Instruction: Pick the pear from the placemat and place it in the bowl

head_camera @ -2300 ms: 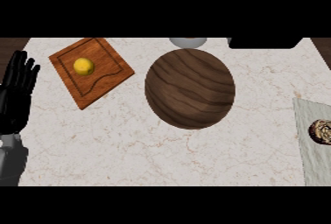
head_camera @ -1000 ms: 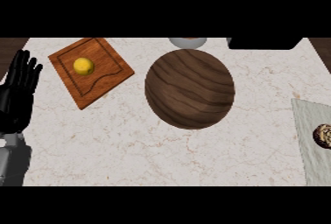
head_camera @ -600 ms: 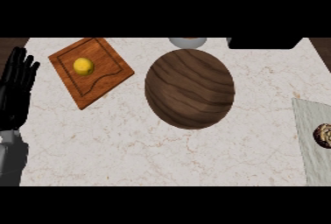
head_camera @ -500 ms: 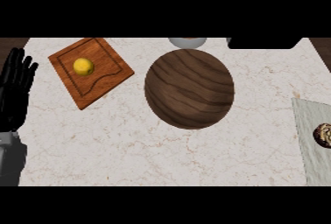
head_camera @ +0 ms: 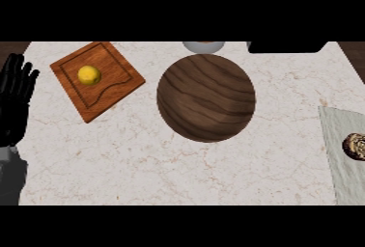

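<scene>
On the marble counter (head_camera: 178,169) top, a big dark wooden bowl (head_camera: 206,98) is sitting mid-frame, nothing visible inside it. Left of it, well apart, a tilted wooden cutting board (head_camera: 98,79) is lying flat; a small yellow fruit (head_camera: 89,75) is resting in the board's recessed upper part, looks more lemon than pear. Left hand (head_camera: 16,99) is showing at the view's left edge, fingers straight and pointing up, resting, holding nothing, just beside the board but not touching it. Grey forearm (head_camera: 12,176) is coming in below it. At the right edge a pale grey placemat (head_camera: 342,169) is lying on the counter, with a round brown patterned thing (head_camera: 356,146) on it, cut off by the frame, can't tell what it is. Right hand isn't showing. A grey rounded object (head_camera: 203,46) and a black object (head_camera: 285,47) are sitting at the counter's far edge
</scene>
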